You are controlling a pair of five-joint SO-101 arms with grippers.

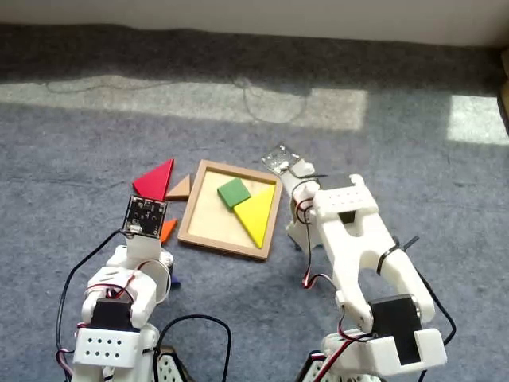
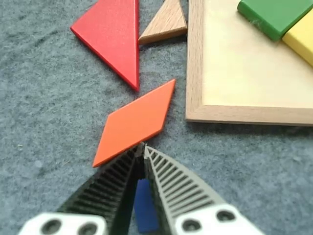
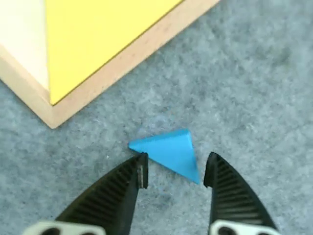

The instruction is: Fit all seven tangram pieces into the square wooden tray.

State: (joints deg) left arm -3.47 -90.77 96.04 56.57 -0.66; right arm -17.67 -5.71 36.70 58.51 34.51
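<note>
Tray (image 1: 196, 203) is being filled: green square (image 1: 234, 192), yellow triangle (image 1: 256, 213) seated; five pieces (image 2: 134, 122) remaining. Right gripper (image 3: 176, 169) is being held spread around blue triangle (image 3: 168, 151); left gripper (image 2: 143, 147), pressed together.

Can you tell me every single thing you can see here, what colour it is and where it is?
tray: 1, pale wood, on the carpet
green square: 1, green, in the tray
yellow triangle: 1, yellow, in the tray beside the green square
red triangle: 1, red, on the carpet outside the tray
wooden triangle: 1, plain wood, between the red triangle and the tray
parallelogram: 1, orange, on the carpet just ahead of the left tool
light blue triangle: 1, light blue, near a tray corner
dark blue piece: 1, dark blue, under the left tool, shape unclear
carpet: 1, grey
left tool: 1, black and grey, shut
right tool: 1, black, open around the light blue triangle
</note>
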